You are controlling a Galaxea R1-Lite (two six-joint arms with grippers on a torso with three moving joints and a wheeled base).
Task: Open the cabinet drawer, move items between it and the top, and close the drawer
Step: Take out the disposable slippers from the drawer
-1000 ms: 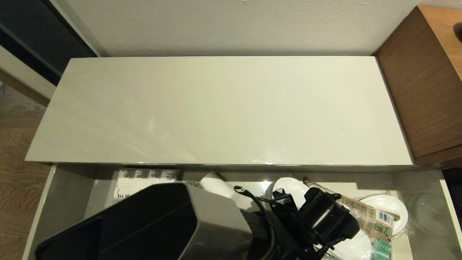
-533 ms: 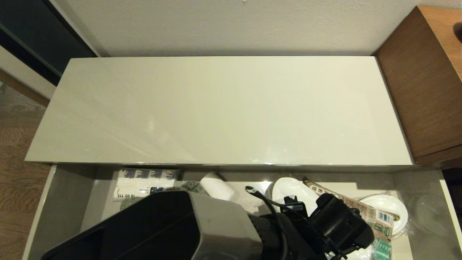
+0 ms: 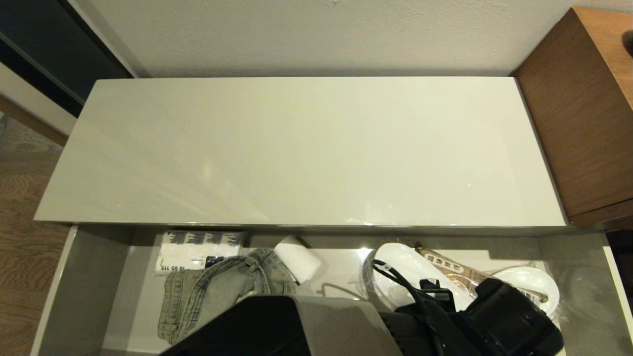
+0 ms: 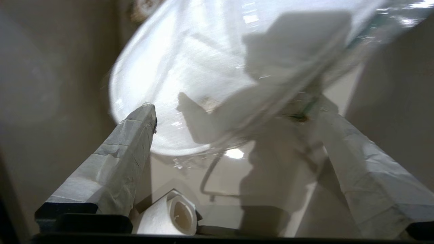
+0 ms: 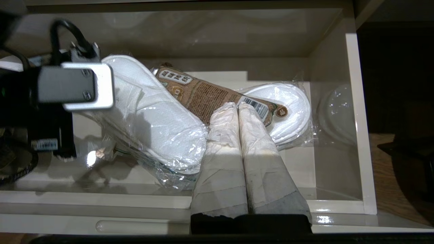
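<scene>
Readable print in the drawer
Only "10 05 115" reads, on the white pack (image 3: 198, 254); the brown packet's (image 5: 210, 96) labels are illegible.

The left arm (image 3: 306, 326) is showing a grey-and-black housing with black cables looping; both claws' fingers (image 5: 234, 149) are wearing wrinkled white tape over black bases.

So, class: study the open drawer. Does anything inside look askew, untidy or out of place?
Yes. The denim garment lies crumpled, not folded, at the drawer's left. A brown printed packet lies slanted across the wrapped white slippers, bridging the pair. A small paper roll lies loose on its side. Nothing looks spilled or broken.
</scene>
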